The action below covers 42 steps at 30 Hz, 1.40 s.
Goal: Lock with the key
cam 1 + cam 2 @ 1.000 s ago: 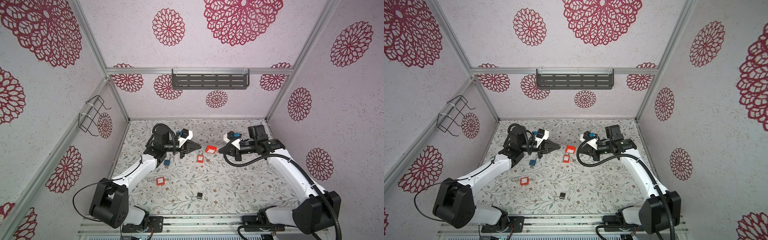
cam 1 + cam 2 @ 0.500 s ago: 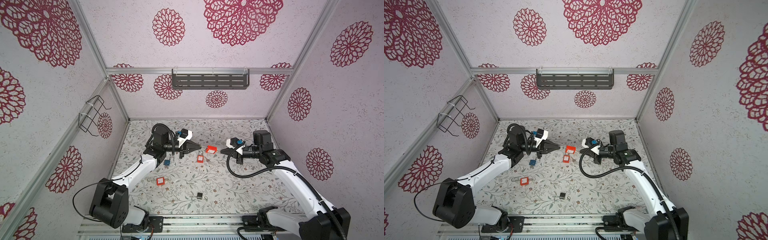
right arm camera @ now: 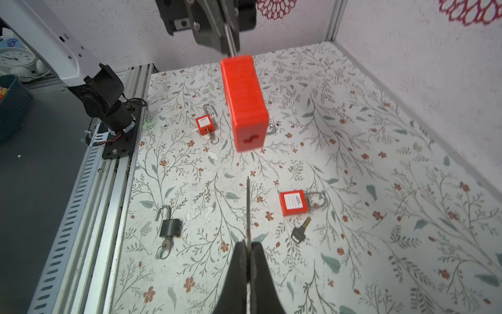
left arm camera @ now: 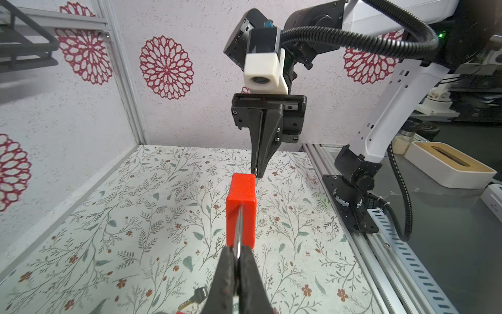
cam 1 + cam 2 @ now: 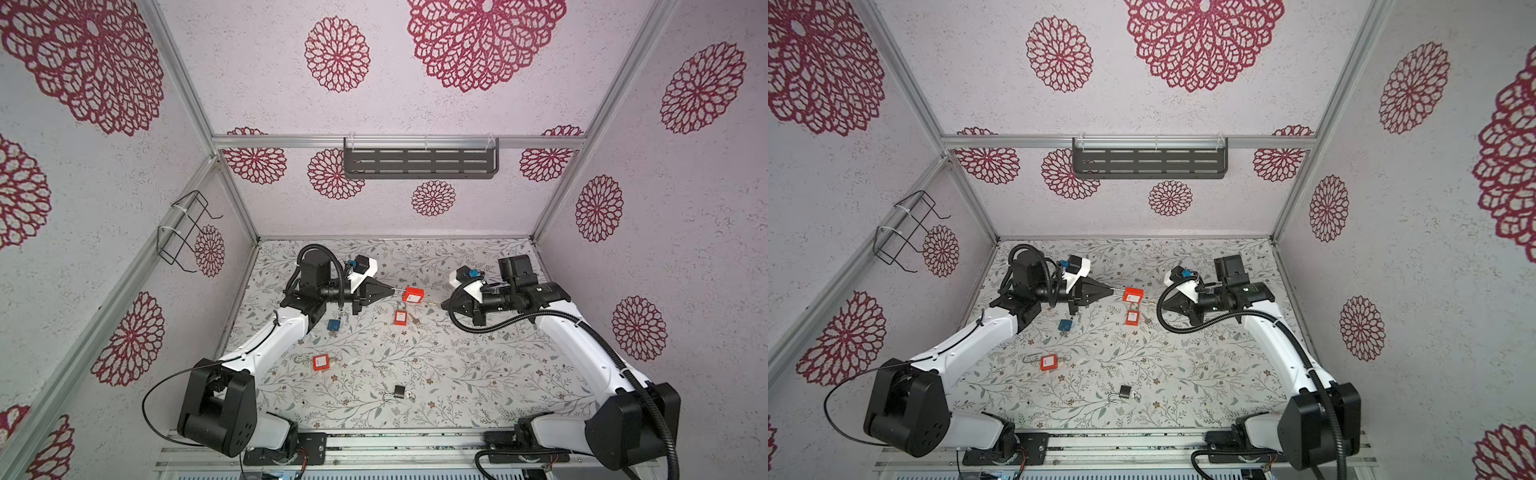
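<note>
Grips padlock (image 4: 241, 206) by its shackle (image 4: 238, 231) with left gripper (image 4: 237, 254), aloft above the table (image 5: 457, 365) centre. Pinches key (image 3: 248, 209) in right gripper (image 3: 247, 246), blade pointing at the keyhole (image 3: 250, 140), near but not touching.

1. Robotics laboratory test cell: aluminium frame (image 5: 291, 142) and patterned panels (image 5: 478, 208) wall in the left gripper (image 5: 392, 293) and right gripper (image 5: 441, 305) on three sides.
2. Arm base (image 3: 108, 106) bolted to slotted rail (image 3: 68, 217) on the open side, well apart from both.
3. Beyond that rail: grey bench (image 3: 40, 176), alarm clock (image 3: 17, 58).
</note>
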Motion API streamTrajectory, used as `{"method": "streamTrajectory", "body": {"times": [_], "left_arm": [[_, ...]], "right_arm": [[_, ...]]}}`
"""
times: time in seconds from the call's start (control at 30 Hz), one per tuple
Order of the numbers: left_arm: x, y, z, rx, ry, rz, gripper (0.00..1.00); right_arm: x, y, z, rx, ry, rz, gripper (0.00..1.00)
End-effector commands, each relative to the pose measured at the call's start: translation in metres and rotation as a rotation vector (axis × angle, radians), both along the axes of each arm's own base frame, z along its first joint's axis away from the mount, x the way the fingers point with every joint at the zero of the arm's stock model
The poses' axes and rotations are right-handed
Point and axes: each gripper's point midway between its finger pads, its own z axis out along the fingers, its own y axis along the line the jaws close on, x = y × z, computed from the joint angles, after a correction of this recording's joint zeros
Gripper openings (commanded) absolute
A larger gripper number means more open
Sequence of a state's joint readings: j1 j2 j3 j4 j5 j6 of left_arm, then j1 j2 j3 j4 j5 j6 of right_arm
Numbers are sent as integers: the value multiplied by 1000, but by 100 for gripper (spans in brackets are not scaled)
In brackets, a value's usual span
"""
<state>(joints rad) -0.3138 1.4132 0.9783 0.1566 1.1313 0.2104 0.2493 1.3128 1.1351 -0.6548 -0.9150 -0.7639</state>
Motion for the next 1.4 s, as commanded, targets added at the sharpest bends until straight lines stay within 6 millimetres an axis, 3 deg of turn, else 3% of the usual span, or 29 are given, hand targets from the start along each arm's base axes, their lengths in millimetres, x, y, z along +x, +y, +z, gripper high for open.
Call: {"method": "streamTrajectory", "body": {"times": [0.0,0.2,0.4,0.7,1.03,1.37], "left_arm": [[-2,5,21,-9,-76,3,0],[5,17,14,39,-18,14,0],[1,34,-27,312,46,-5,0],[6,59,-68,592,76,7,0],[13,74,-111,853,120,-6,0],[32,75,-140,1014,121,-6,0]], "right_arm": [[-7,-7,1,-37,-17,-5,0],[6,-19,-1,-105,-129,-99,0],[13,-35,-4,-166,-172,-219,0],[-3,-44,-8,-156,-143,-311,0],[-10,-35,-14,-137,-104,-330,0],[-14,-29,-24,-140,-73,-328,0]]}}
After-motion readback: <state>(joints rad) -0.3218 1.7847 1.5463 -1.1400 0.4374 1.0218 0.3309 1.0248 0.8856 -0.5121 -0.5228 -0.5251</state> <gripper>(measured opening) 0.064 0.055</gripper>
